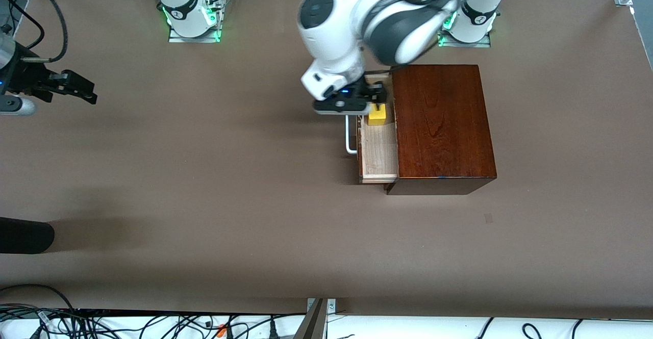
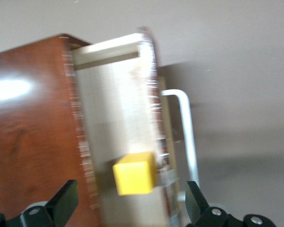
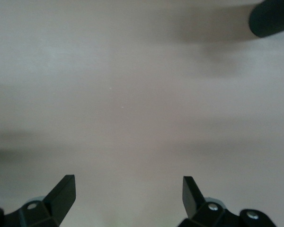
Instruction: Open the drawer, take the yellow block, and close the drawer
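Front view: the drawer [image 1: 378, 148] is pulled out of the dark box [image 1: 442, 125], and the left pincer [image 1: 376, 100] is held spread over the yellow block [image 1: 377, 115] in its tray; a straight descent is advised. Left wrist view: the small plain cube is framed between the fingers [image 2: 64, 201], untouched. Right wrist view: the right pincer [image 3: 128, 191] is moving, released, over bare bench [image 3: 132, 94].
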Controlling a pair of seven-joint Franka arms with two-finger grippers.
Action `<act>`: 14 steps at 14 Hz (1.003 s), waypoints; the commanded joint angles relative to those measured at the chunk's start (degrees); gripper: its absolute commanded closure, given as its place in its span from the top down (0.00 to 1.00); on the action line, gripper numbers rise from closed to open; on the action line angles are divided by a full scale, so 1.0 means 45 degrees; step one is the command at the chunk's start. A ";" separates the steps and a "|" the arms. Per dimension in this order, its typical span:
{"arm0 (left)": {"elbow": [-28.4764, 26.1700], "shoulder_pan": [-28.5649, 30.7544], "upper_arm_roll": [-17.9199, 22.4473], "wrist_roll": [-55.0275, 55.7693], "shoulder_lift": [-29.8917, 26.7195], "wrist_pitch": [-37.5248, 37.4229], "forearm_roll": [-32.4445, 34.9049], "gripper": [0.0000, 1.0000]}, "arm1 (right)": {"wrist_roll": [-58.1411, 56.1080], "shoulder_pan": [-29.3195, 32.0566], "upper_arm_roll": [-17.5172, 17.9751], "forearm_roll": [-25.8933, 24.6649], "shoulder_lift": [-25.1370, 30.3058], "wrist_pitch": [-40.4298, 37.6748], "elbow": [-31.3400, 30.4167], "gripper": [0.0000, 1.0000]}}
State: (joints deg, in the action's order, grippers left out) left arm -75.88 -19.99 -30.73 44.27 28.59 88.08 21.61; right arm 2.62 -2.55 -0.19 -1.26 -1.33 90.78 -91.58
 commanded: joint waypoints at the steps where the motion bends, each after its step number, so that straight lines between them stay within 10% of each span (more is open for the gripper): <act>1: 0.0183 0.2014 -0.0145 -0.2155 -0.0921 -0.0704 -0.1575 1.00 | 0.1771 -0.0195 0.1091 0.0064 0.0236 -0.0213 0.0311 1.00; 9: 0.0183 0.6742 -0.0165 -0.8248 -0.2290 -0.1897 -0.2846 1.00 | 1.2195 -0.0467 0.5897 0.0880 -0.0346 0.0137 0.0643 1.00; 14: -0.0888 0.7337 0.1566 -1.0322 -0.3869 -0.1780 -0.4370 1.00 | 1.9951 -0.2905 0.6331 0.1178 -0.2201 0.2946 0.0819 1.00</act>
State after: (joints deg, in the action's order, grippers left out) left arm -75.13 14.55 -28.52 1.97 17.07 79.79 4.85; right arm 81.26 -11.73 28.43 3.74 -7.19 100.91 -89.45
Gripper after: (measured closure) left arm 0.000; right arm 0.000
